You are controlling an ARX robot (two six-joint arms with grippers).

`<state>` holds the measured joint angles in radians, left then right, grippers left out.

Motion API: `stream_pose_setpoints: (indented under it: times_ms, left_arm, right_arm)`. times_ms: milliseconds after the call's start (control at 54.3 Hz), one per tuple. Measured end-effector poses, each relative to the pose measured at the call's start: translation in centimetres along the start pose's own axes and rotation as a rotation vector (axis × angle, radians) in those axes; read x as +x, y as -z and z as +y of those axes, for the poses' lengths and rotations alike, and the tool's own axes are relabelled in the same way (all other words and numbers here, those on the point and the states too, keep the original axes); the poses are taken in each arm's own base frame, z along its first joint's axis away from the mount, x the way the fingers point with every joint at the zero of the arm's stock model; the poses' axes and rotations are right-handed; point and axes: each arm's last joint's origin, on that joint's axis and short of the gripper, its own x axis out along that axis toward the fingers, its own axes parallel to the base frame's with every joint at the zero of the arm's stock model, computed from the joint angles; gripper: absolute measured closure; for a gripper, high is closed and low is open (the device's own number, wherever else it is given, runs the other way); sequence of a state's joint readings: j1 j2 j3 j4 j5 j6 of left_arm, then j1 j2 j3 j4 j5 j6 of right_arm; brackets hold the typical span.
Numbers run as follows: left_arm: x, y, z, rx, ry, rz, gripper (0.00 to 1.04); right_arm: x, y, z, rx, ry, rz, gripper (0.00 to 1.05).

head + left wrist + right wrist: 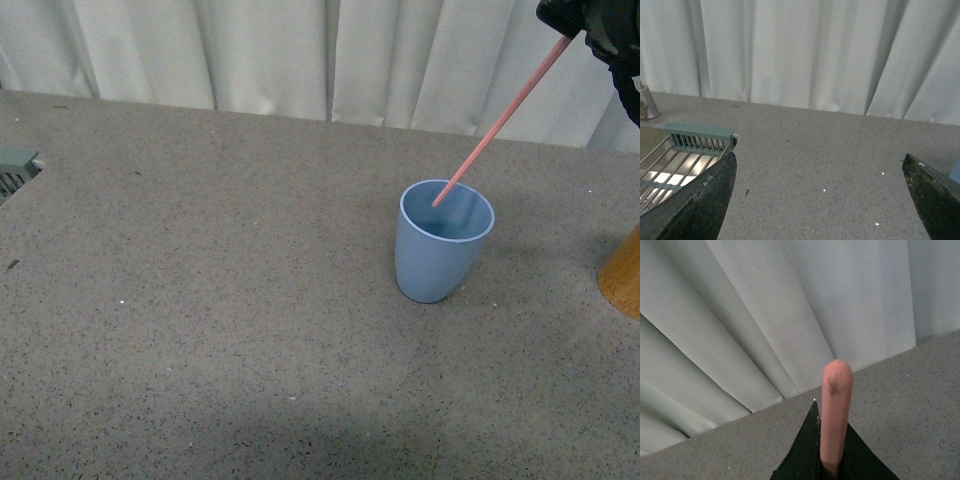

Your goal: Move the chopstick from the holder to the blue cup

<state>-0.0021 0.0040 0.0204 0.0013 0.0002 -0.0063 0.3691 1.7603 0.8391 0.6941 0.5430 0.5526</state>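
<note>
The pale-blue cup (pixel 443 240) stands upright on the speckled grey counter, right of centre. A salmon-pink chopstick (pixel 498 124) slants down from the upper right, and its lower tip is inside the cup's mouth. My right gripper (pixel 572 30) at the top right corner is shut on the chopstick's upper end. In the right wrist view the chopstick (pixel 836 415) rises from between the black fingers (pixel 807 452). The left gripper (pixel 820 200) is open over bare counter, its two dark fingers (pixel 700 205) wide apart with nothing between them. The holder's tan wooden side (pixel 622 272) shows at the right edge.
White curtains (pixel 300 55) hang along the counter's far edge. A grey-green drain rack (pixel 700 137) over a sink with a wire grid lies beside the left gripper, and its corner (pixel 15 168) shows at the front view's left edge. A metal tap base (pixel 646 102) stands there.
</note>
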Motion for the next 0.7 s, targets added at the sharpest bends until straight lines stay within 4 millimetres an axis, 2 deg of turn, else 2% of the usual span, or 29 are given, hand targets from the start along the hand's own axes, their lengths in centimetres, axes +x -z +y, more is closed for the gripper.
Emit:
stream_pose_setpoints:
  times_ms: [166, 553, 700]
  left_arm:
    - [0.00, 0.00, 0.00, 0.000, 0.000, 0.000, 0.07]
    - [0.00, 0.00, 0.00, 0.000, 0.000, 0.000, 0.07]
    - [0.00, 0.00, 0.00, 0.000, 0.000, 0.000, 0.07]
  right_arm:
    - [0.00, 0.04, -0.05, -0.016, 0.009, 0.000, 1.02]
    - [0.08, -0.13, 0.17, -0.024, 0.007, -0.001, 0.42]
    - [-0.36, -0.76, 0.02, -0.039, 0.037, -0.021, 0.19]
